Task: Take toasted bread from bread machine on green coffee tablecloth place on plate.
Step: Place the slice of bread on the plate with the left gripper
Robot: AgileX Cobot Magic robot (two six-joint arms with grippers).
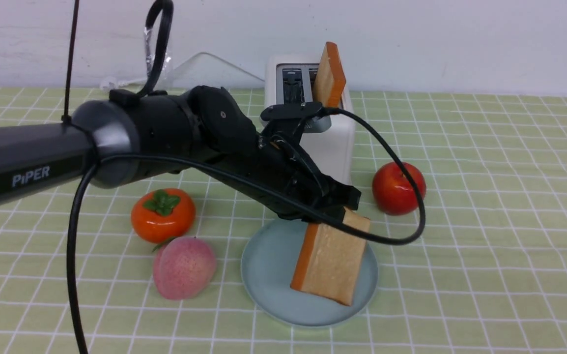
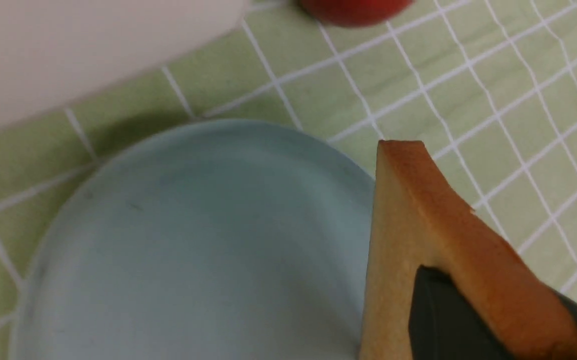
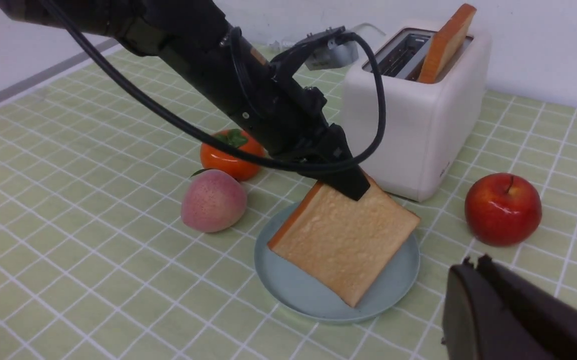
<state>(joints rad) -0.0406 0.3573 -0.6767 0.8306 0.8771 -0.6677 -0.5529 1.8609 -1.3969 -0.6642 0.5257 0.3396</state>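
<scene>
While the black left gripper (image 1: 347, 209) is clamping a square tan toast slice (image 1: 330, 260) in the front view, that slice is leaning over the round light-blue plate (image 1: 269, 265). Another slice (image 1: 329, 73) is standing in the white boxy toaster (image 1: 337, 142) behind the plate. Left wrist: dark fingers (image 2: 443, 320) are pinching crust above the plate. Right wrist: the right gripper (image 3: 473, 270), jaws closed and empty, is hovering well away from the plate.

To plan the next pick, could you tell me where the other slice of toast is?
In the front view, the other slice stands tilted in the bread machine's right-hand slot, behind the plate.
</scene>
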